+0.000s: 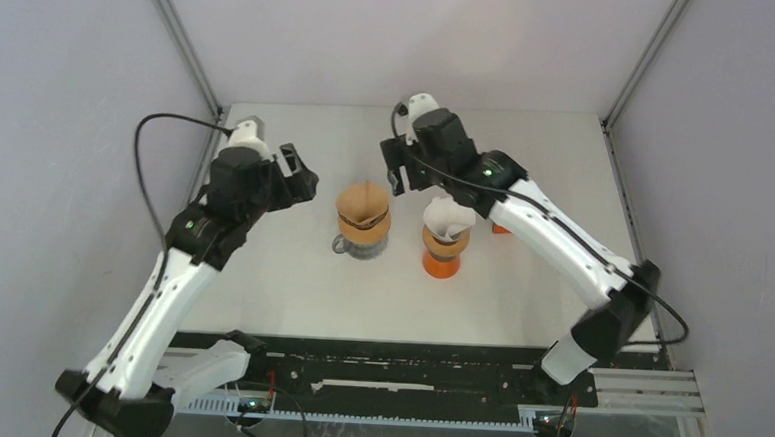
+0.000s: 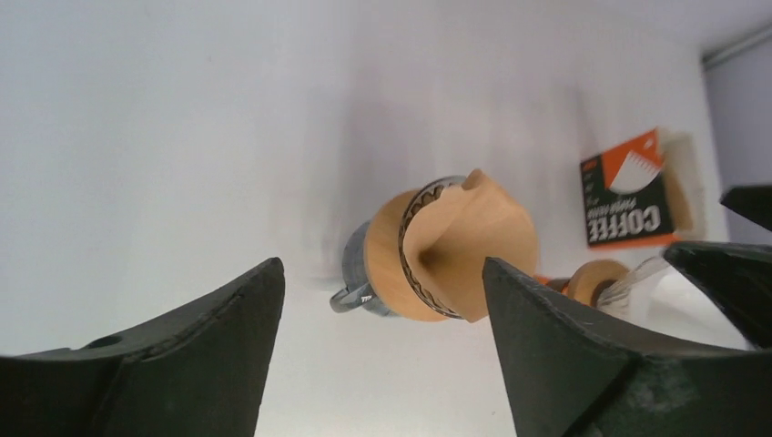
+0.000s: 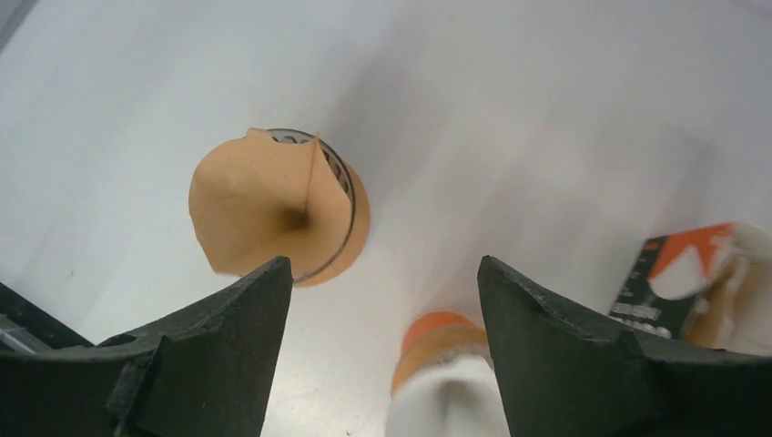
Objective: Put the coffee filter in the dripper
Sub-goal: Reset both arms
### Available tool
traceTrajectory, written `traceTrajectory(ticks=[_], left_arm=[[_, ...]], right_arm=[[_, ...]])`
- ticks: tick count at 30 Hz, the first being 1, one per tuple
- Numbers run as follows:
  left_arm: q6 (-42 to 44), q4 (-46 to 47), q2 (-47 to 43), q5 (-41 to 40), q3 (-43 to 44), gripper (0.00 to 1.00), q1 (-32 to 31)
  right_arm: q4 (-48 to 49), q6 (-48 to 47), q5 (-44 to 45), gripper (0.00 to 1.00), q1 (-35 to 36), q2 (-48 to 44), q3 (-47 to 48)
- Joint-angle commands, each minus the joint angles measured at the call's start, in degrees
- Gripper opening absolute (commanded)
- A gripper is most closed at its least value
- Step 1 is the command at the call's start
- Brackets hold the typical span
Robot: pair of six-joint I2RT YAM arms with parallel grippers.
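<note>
A white tabletop (image 1: 289,293) is lying between pale grey walls. The brown paper cone filter (image 1: 362,203) is sitting in the mouth of the wood-collared glass dripper (image 1: 362,239). The left gripper (image 1: 301,172) is hanging left of the dripper and the right gripper (image 1: 394,167) just behind-right of it, both with fingers spread wide and gripping nothing. An orange-based second dripper (image 1: 444,244) is standing just right of it, and tabletop is stretching from the dripper to the near edge
</note>
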Motion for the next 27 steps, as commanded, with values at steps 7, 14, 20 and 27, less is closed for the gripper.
traceTrajectory(ticks=[7,14,20,27], left_arm=[[5.74,-1.58,-23.01,-16.09,-4.15,0.99,0.38],[7.11,-1.62,-38.65,-20.49,-11.31,1.0,0.34],[5.43,-2.58,-50.66,-21.88,-17.42,1.0,0.44],[3.07,-7.31,-59.25,-23.11,-20.75,1.0,0.36]], right_arm=[[13.34,-2.24,15.14,0.9,-2.73,-28.06,-20.34],[14.83,-2.71,22.38,0.99,-3.9,-45.18,-34.24],[13.59,-1.43,26.06,1.0,-4.16,-59.14,-43.47],[8.66,0.88,26.51,1.0,-4.16,-69.2,-48.21]])
